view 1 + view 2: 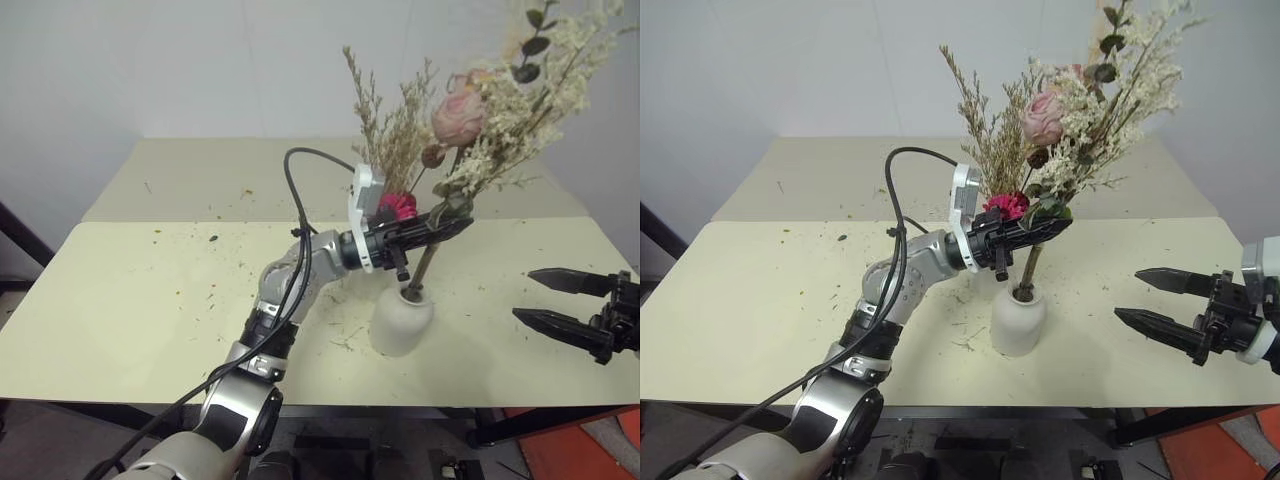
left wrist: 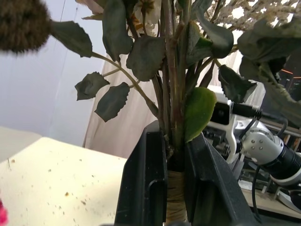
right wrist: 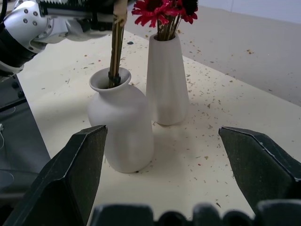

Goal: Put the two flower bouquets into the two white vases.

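My left gripper (image 1: 450, 224) is shut on the stems of the fuller bouquet (image 1: 480, 130) with pink roses, green leaves and cream sprigs. The left wrist view shows its fingers (image 2: 146, 188) pinching the bound stems (image 2: 175, 197). The stem ends sit inside the mouth of the squat white vase (image 1: 402, 320), seen up close in the right wrist view (image 3: 120, 127). Behind it the taller slim white vase (image 3: 167, 80) holds the dried-grass bouquet (image 1: 395, 140) with its magenta daisy (image 1: 398, 207). My right gripper (image 1: 560, 300) hangs open, to the right of the vases, with nothing between its fingers.
The pale yellow table (image 1: 150, 300) is strewn with small plant crumbs. Its front edge runs just below the squat vase. A black cable (image 1: 300, 200) loops over my left forearm. An orange object (image 1: 580, 450) lies on the floor at the lower right.
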Controlling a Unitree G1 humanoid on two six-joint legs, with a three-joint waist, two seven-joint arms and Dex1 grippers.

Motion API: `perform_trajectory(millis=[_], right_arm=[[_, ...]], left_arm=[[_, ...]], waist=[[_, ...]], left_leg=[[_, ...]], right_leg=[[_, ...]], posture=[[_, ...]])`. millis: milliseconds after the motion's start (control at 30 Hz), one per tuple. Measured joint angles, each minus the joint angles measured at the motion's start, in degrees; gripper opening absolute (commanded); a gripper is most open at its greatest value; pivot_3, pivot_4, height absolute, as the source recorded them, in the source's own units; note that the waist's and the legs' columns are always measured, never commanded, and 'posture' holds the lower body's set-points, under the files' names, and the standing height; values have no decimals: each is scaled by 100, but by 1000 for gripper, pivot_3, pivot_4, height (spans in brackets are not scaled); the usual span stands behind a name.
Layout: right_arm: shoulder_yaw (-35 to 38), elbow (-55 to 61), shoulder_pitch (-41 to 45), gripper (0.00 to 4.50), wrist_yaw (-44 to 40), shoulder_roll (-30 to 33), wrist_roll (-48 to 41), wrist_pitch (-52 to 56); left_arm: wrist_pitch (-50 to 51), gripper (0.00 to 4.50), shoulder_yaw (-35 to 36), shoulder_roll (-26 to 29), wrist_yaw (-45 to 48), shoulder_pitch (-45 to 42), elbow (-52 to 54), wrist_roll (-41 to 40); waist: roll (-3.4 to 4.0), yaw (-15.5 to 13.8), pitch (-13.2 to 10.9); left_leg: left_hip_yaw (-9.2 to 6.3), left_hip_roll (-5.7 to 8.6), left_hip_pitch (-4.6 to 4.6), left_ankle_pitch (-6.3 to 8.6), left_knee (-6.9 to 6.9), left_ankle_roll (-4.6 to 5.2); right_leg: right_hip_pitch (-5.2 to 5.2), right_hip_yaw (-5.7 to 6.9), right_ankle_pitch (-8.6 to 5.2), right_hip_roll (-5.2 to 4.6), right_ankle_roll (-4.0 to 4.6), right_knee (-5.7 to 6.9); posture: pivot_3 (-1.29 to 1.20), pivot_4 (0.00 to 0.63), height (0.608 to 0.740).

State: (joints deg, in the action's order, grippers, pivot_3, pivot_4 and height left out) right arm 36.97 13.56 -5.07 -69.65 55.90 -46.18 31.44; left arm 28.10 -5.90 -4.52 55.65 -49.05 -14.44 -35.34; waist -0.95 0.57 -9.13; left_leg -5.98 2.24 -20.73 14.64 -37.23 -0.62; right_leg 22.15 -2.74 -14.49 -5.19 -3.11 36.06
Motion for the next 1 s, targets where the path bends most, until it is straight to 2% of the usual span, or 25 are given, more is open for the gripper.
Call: perform_trajectory(millis=[267, 333, 367, 700, 867, 1000], right_arm=[[5, 40, -20, 4500, 76, -56, 1, -1], [5, 39, -20, 4500, 103, -56, 1, -1], [5, 39, -19, 4500, 106, -56, 2, -1], [-13, -33, 91, 4500, 159, -56, 65, -11], [-40, -97, 205, 4500, 164, -56, 155, -42], [-107, -193, 226, 4500, 166, -56, 231, -83]], left_arm=[[19, 169, -66, 41, 12, 145, 137, 1], [72, 880, -92, 78, 11, 195, 160, 1], [89, 1038, -102, 94, 12, 198, 176, 1], [502, 4093, -147, 490, 133, 269, 672, -114], [696, 4093, -151, 995, 417, 318, 955, -201], [711, 4093, -299, 1733, 1066, 318, 1159, -170]], waist=[[2, 2, 1], [2, 3, 2], [3, 2, 2], [7, 13, 4], [15, 15, 9], [36, 30, 21]], left_leg=[[0, 0, 1, 0, 0, 0], [0, 0, 1, 0, 0, 0], [0, 0, 2, 0, 0, 0], [0, -1, 2, 0, 0, 0], [0, -1, 3, 0, 0, 0], [0, -2, 4, 0, 1, 0]], right_leg=[[-1, 0, 0, 0, 0, 0], [-1, 0, 0, 0, 0, 1], [-1, 0, 0, 0, 0, 1], [-1, 0, 0, 0, 0, 0], [-1, 0, 0, 1, 0, 1], [0, 0, 0, 3, 0, 1]], posture=[[0, 150, 740], [0, 150, 740], [0, 150, 740], [0, 150, 740], [0, 150, 740], [0, 150, 740]])
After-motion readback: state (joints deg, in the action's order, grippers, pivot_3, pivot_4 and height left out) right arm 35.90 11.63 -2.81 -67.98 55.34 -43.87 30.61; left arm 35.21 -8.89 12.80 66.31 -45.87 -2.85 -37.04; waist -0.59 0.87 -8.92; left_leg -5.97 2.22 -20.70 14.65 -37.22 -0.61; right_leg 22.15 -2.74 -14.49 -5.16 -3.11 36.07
